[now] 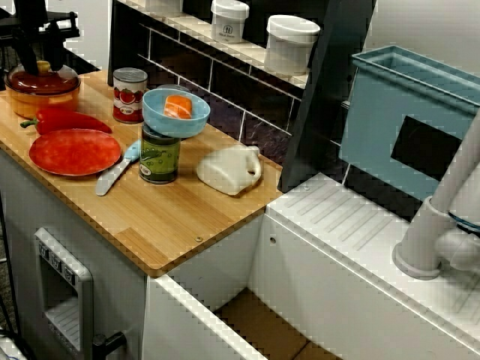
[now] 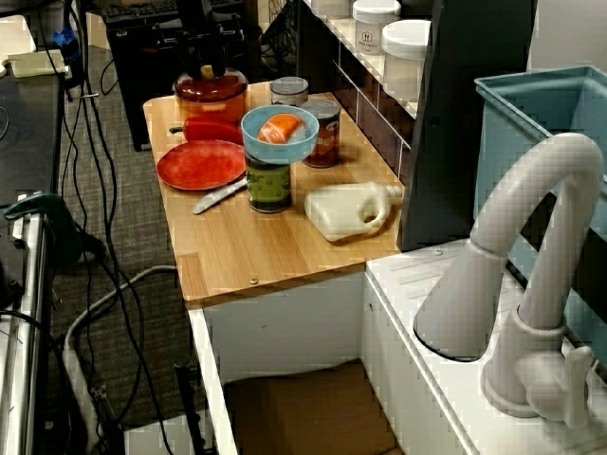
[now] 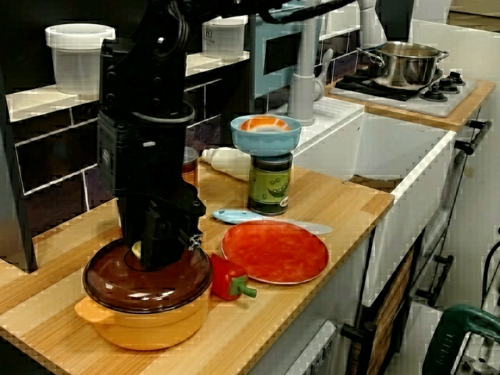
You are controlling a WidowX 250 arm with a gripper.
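View from above: gripper (image 1: 43, 58) is down on the lid (image 1: 41, 79) of the pot (image 1: 41, 101), at the far-left corner of the desk (image 1: 187, 217). View from the side: fingers are hidden at the lid, so I can't tell if they're clamped. Low view: the knob (image 3: 137, 250) peeks out left of the fingers, so I'd centre on it before squeezing and keep the pull vertical, clear of the pepper (image 3: 226, 283).

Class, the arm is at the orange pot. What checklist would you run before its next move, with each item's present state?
1. End effector down at the lid knob: ok.
2. Its grip on the knob: cannot tell, the contact is hidden.
3. Brown lid seated level on the orange pot: ok.
4. Red pepper apart from the pot: cannot tell, it lies close beside it.
5. Blue bowl level on the green can, well aside of the pot: ok.
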